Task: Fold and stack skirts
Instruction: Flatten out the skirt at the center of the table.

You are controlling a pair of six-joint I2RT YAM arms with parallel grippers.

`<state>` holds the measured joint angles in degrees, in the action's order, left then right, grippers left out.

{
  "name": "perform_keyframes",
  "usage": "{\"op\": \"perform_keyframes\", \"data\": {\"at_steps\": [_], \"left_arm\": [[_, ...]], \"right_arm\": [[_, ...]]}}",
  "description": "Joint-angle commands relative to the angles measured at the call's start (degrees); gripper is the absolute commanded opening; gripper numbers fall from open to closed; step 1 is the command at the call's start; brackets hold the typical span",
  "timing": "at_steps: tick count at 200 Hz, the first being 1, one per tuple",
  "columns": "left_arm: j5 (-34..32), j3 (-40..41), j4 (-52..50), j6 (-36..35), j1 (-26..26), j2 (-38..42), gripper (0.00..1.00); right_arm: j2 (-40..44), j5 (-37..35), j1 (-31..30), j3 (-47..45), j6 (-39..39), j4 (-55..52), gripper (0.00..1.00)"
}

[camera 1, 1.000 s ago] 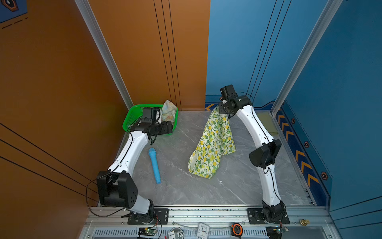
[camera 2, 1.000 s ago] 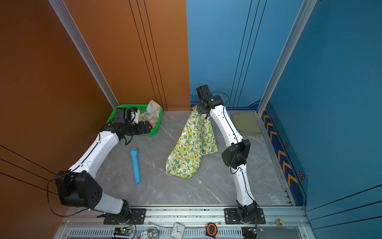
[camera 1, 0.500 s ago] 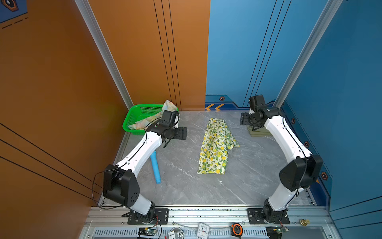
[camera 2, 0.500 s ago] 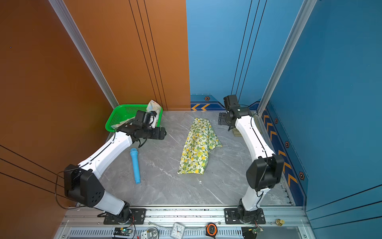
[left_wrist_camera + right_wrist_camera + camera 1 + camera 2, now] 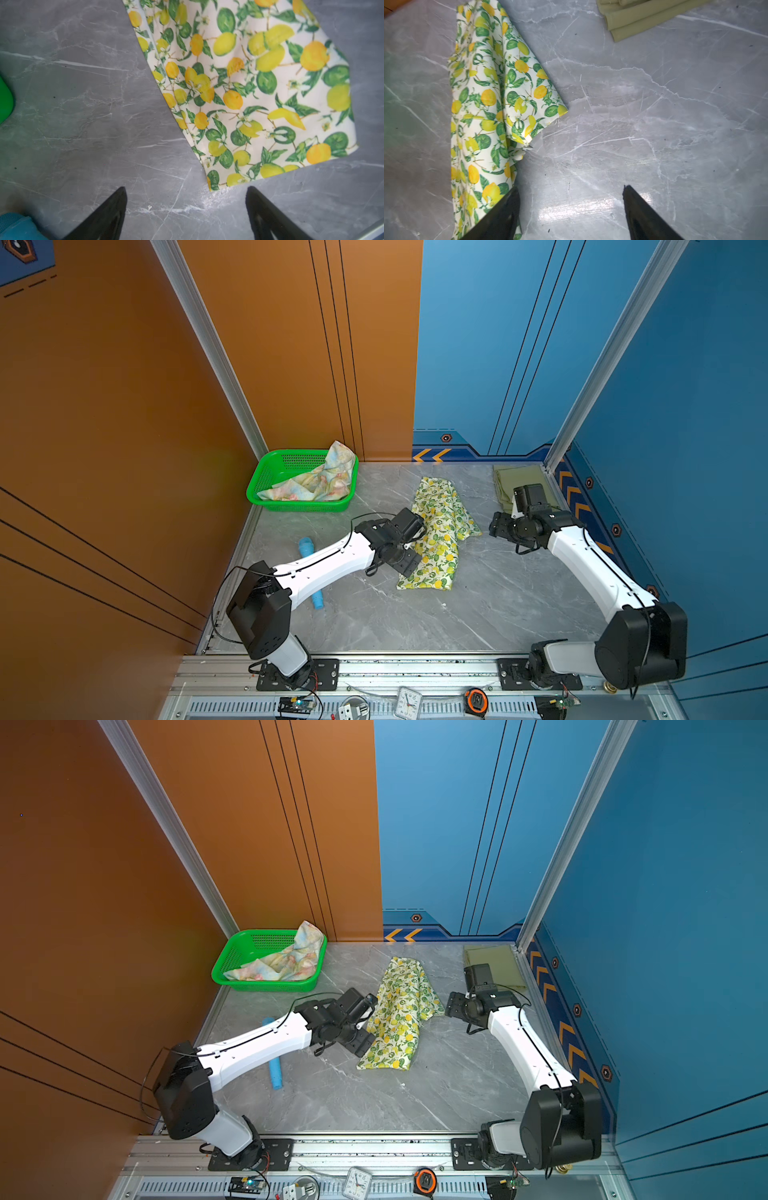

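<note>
The lemon-print skirt lies loosely crumpled in the middle of the table, held by neither gripper. My left gripper hangs open at its left edge, just off the near corner of the lemon-print skirt. My right gripper is open over bare table to the right of the skirt, one finger overlapping the cloth's edge in the wrist view. The olive-green skirt lies folded at the back right corner. The pastel flowered skirt is heaped in the basket.
A green perforated basket stands at the back left by the orange wall. A light-blue microphone-shaped toy lies on the left, partly under my left arm. Walls close three sides; a clock and tape measure sit on the front rail.
My right gripper, which held the lemon-print skirt up, has let it drop flat and pulled away right and nearer. My left arm swung from the basket to the skirt's left edge.
</note>
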<state>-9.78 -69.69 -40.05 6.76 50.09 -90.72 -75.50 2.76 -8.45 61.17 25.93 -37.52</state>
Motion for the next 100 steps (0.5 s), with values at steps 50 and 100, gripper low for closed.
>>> {"op": "perform_keyframes", "data": {"at_steps": [50, 100], "left_arm": [[-3.20, 5.31, 5.43, -5.62, 9.59, -3.55, 0.92], [-3.03, 6.52, 9.07, -4.89, 9.59, -6.95, 0.91]], "right_arm": [[-1.88, 10.85, 0.28, -9.37, 11.95, 15.06, 0.74], [-9.12, 14.27, -0.22, -13.06, 22.35, 26.63, 0.70]]}}
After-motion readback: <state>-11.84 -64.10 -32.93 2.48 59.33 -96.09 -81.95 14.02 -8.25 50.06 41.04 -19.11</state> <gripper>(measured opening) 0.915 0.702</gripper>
